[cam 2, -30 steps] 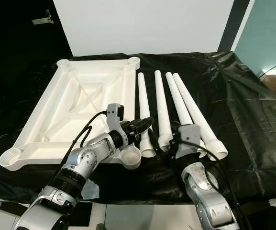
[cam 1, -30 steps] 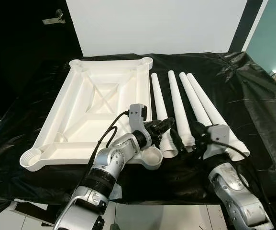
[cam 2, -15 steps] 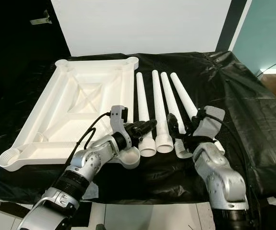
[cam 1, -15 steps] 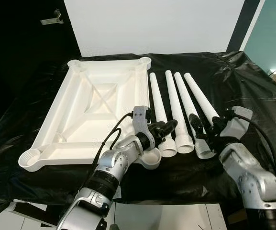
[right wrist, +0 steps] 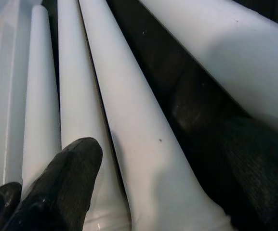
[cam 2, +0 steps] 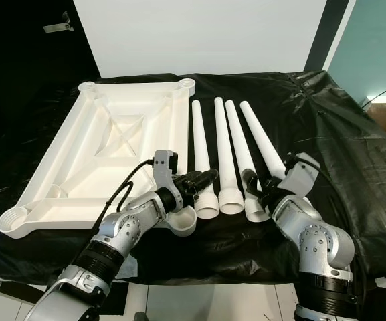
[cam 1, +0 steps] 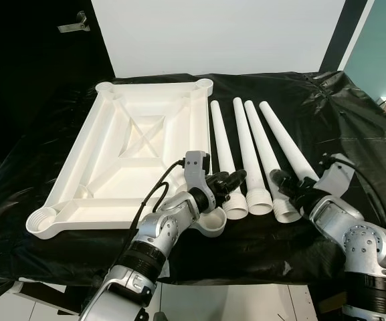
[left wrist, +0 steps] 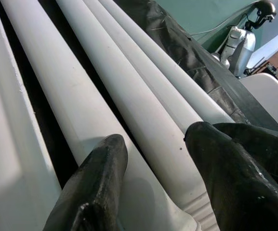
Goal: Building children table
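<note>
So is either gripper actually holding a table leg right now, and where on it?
Neither holds one. The left gripper straddles the leftmost leg near its wide end, fingers open; the right gripper brackets the third leg, also unclosed.

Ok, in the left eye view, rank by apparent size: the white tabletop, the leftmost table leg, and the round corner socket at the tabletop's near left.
1. White tabletop, by far the largest.
2. Leftmost table leg, long and slim, beside the tabletop's right edge.
3. Round corner socket, smallest, though it lies nearer the camera than much of the leg.
</note>
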You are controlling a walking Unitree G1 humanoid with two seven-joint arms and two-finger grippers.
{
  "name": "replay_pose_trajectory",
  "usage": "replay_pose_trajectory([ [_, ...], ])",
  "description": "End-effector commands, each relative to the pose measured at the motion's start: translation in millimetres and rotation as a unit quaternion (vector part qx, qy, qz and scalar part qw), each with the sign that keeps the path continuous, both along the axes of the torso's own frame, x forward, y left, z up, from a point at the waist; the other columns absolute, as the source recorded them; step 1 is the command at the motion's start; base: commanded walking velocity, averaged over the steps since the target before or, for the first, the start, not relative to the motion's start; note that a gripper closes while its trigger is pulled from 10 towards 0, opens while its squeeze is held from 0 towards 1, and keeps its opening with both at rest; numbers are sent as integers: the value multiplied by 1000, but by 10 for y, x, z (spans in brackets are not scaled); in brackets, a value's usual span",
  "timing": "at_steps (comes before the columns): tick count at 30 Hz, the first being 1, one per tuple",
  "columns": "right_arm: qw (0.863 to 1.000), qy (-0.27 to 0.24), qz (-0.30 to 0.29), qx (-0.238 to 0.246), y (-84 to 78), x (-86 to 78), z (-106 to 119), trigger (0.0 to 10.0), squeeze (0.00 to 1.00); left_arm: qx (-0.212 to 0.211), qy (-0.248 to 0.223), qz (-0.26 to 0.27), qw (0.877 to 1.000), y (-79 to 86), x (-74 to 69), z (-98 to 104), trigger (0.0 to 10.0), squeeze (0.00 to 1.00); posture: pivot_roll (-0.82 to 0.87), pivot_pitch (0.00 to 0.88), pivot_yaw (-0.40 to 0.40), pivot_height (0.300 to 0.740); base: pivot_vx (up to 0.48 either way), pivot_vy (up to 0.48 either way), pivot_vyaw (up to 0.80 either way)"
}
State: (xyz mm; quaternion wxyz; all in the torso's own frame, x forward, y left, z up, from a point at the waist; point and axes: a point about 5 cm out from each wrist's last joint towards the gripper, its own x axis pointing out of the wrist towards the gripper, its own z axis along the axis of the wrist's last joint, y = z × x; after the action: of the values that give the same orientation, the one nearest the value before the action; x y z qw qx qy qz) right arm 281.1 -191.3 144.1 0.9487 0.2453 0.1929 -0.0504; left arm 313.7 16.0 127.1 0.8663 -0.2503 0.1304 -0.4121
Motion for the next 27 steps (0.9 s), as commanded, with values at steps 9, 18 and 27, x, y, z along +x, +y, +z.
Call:
replay_pose_trajectory([
  [9,995,93,37,3,-11,-14,-254,10000,0,-46,-37,-119,991,-93,-118,9,10000,0,-138,10,13,740,0,0,0],
  [18,986,153,62,-5,40,-7,-404,0,0,-42,-22,-93,995,-87,-74,-15,10000,0,-128,4,7,740,0,0,0],
  [27,983,172,68,6,68,24,-460,1020,0,-40,-15,-82,996,-75,-57,-26,10000,0,-122,3,8,740,0,0,0],
])
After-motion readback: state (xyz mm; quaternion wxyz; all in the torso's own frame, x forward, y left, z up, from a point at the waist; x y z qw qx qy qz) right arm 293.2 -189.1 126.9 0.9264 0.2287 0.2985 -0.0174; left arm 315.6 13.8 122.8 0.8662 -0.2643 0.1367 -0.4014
